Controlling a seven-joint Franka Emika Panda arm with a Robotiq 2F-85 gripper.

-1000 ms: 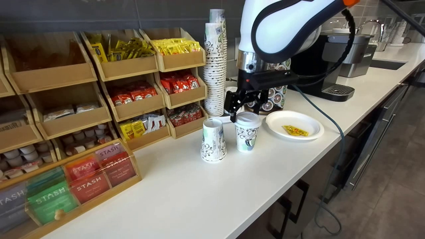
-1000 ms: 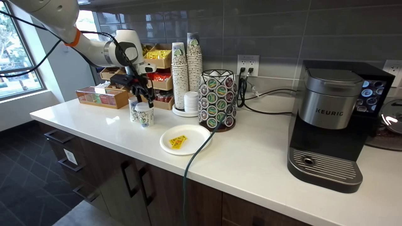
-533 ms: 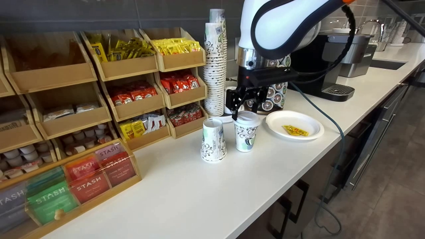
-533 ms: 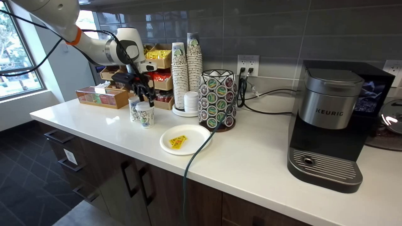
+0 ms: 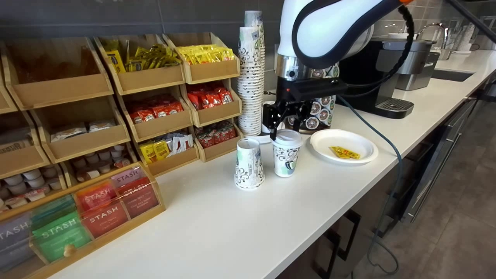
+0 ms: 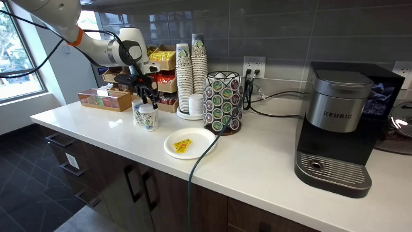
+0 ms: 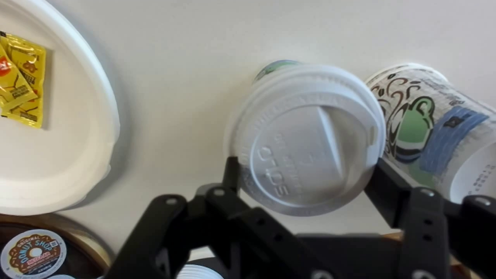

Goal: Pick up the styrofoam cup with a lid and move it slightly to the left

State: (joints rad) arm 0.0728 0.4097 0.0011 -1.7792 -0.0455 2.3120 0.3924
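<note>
Wall [image 6: 273,29], dark grey tile: seen at one o'clock in an exterior view. Window [image 6: 13,45], daylit: set at ten o'clock. Counter [image 6: 257,158], white: a gleam [image 6: 115,123] is reflected at nine. Cabinets [image 6: 209,206], dark brown: fitted beneath, six o'clock. Floor [image 6: 25,180], line-patterned: laid at eight o'clock. Sink [image 5: 451,74]: is inset at two o'clock in an exterior view.

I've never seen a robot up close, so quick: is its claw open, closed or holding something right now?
Gripper: closed, holding the styrofoam cup at its lid.
</note>
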